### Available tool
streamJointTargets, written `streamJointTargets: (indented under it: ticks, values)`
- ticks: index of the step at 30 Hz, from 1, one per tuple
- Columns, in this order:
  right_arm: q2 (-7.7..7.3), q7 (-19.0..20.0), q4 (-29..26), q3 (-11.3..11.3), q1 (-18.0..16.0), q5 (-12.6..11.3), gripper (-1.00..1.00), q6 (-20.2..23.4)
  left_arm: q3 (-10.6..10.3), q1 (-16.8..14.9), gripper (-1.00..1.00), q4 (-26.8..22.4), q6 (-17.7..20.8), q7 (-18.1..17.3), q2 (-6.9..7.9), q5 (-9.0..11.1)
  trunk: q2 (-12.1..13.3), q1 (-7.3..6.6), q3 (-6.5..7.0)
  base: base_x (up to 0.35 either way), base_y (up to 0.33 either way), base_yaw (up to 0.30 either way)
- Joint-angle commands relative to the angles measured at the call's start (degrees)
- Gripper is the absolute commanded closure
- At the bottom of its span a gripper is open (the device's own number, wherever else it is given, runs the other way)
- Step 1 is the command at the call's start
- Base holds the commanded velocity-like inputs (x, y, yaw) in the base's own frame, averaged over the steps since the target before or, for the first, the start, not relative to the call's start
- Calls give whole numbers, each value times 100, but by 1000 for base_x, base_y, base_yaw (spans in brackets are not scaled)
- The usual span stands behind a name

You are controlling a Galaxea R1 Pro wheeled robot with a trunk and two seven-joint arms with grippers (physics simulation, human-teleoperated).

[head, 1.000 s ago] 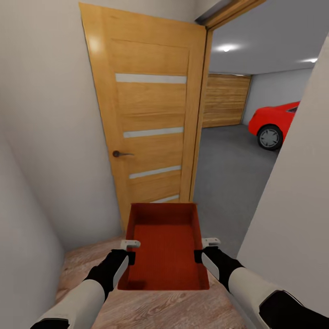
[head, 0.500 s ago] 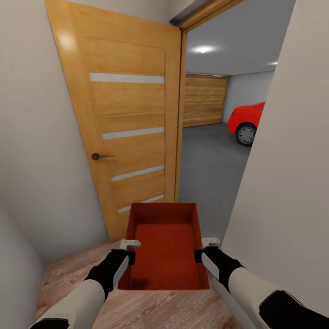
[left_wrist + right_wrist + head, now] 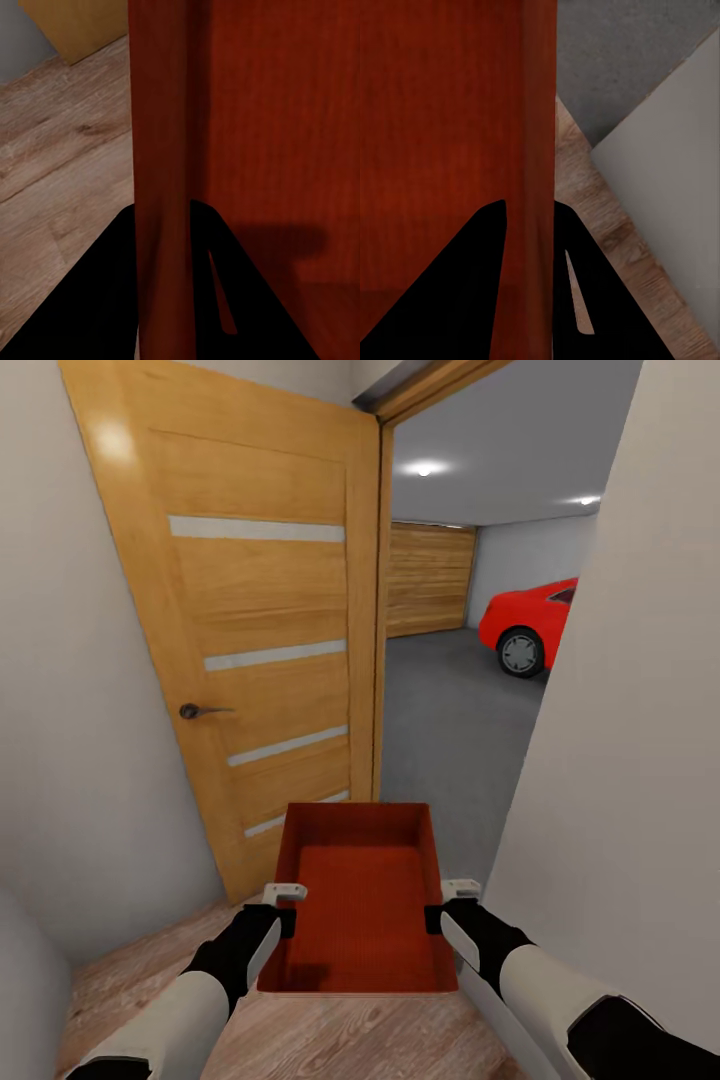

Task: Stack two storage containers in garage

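Orange-red, matte, open-topped rectangular storage container is held off the ground at centre-near in the head view, long axis pointing away from the robot, betw. the two arms. Left gripper is clamped on the container's left wall; the left wrist view shows its fingers pinched either side of that wall's rim, one inside, one outside. Right gripper grips the right wall likewise; its fingers straddle the rim in the right wrist view. Container reads level, empty inside. Under it: light wood plank flooring, i.e. robot is not yet in the garage. Far left stands a honey-wood door with frosted horizontal strips, swung open, dark lever handle on its near face. Doorway gap lies ahead, right of the door; beyond it dark grey concrete floor, a wood-slat garage door at far wall, and a glossy red car w/ black wheel at far right. White wall crowds the right side, close to the right arm. Status, as judged: first-seen container is in transit, at the threshold approx.; nothing set down on the concrete as far as visible. Second container's whereabouts cannot be told. Remaining: pass through doorway, place this one, complete the stack. Risk noted: tight clearance on the right at the door opening.
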Motion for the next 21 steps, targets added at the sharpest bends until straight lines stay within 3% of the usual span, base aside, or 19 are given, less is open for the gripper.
streamJointTargets:
  ticks: [1,15,21]
  values:
    - [-5,6,-34,223,-11,-108,100,1,-74,-1,100,284,344,41,39,-62,-14,6,-12,226,227,-2]
    - [-8,6,-34,223,-11,-108,100,1,-75,-1,100,284,345,29,39,-62,-14,6,-12,228,228,-2]
    - [1,6,-34,223,-11,-108,100,1,-76,-1,100,277,330,49,39,-62,-14,6,-12,117,102,-180]
